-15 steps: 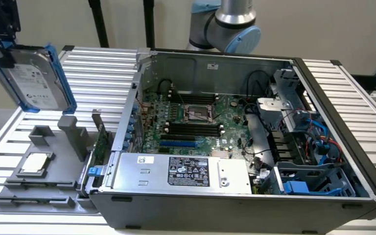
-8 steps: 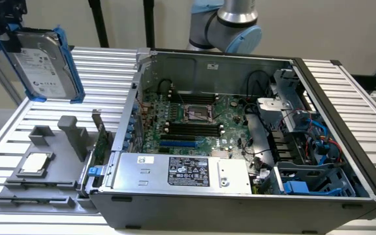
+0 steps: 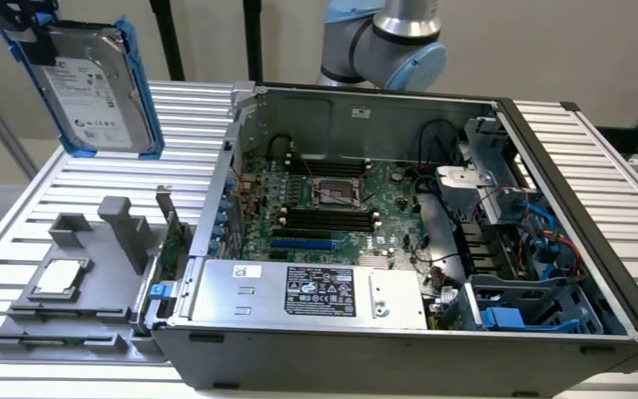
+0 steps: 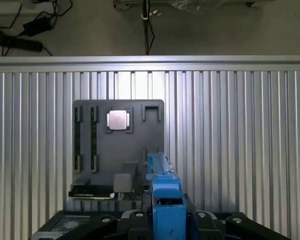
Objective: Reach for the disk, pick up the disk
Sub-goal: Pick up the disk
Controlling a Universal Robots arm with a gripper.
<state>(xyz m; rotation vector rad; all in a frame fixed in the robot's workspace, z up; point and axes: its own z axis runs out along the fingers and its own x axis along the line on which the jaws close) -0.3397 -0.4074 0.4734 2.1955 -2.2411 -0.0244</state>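
The disk (image 3: pixel 95 93), a silver-grey hard drive with a white label in a bright blue carrier, hangs upright in the air above the table's far corner, on the exterior view's left. My gripper (image 3: pixel 31 37) is shut on its upper edge. In the wrist view the blue carrier's edge (image 4: pixel 165 197) runs out from between my black fingers (image 4: pixel 135 220), well above the grey fixture.
An open computer case (image 3: pixel 585 274) fills the middle of the slatted aluminium table (image 3: pixel 31 208), with a silver box with black label (image 3: pixel 313 291) at its front. A grey fixture (image 3: pixel 86 320) beside the case holds a small square chip (image 3: pixel 59 277), also seen as the chip (image 4: pixel 118 120).
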